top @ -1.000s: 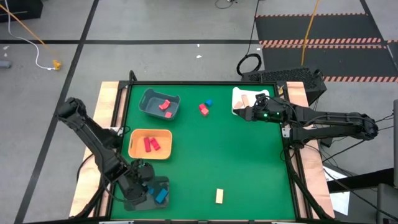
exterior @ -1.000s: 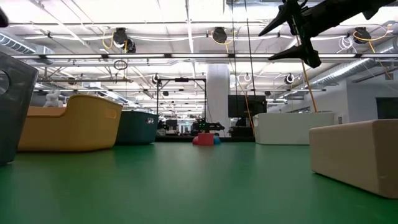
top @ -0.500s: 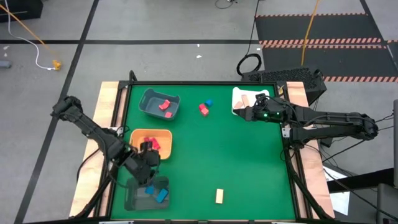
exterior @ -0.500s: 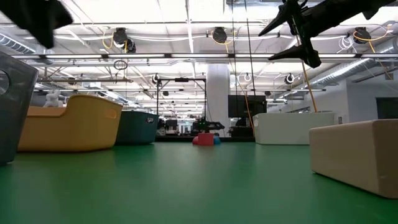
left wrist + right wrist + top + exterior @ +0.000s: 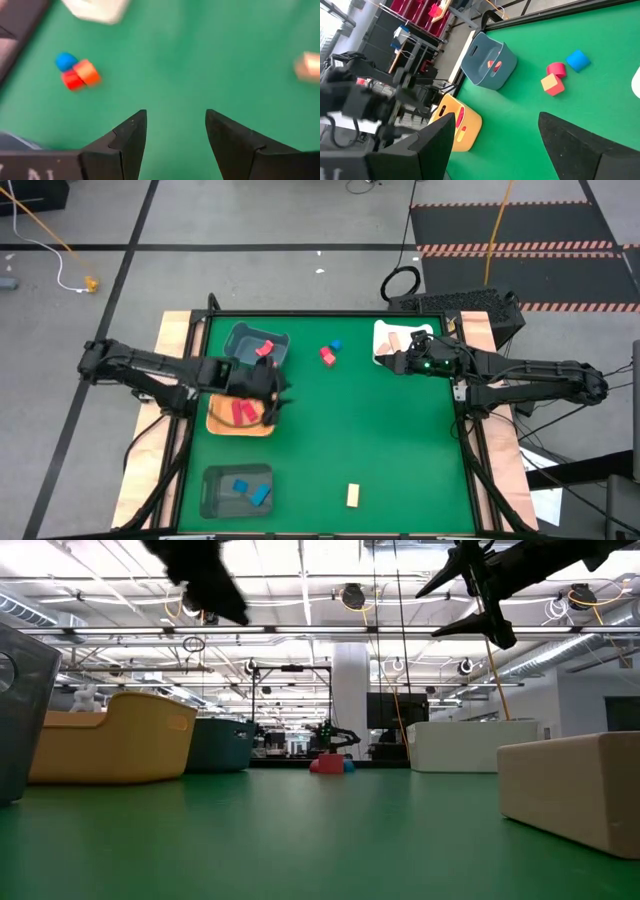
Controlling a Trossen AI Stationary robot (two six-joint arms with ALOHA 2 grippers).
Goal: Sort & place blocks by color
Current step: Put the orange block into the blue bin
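My left gripper hangs open and empty above the right rim of the orange tray, which holds red blocks. A red block, an orange-red block and a blue block sit together on the green mat near its far edge. A tan block lies near the near edge. The near grey tray holds blue blocks. My right gripper is open and raised beside the white tray, which holds a tan block.
A dark grey tray with red blocks stands at the far left of the mat. The middle of the green mat is bare. Wooden borders run along the table's left and right sides. The low view looks into the room behind.
My left gripper has risen out of the near grey tray and swung toward the far edge and to the right, ending over the orange tray's right rim. Two blue blocks now show in the grey tray. My right arm has kept still.
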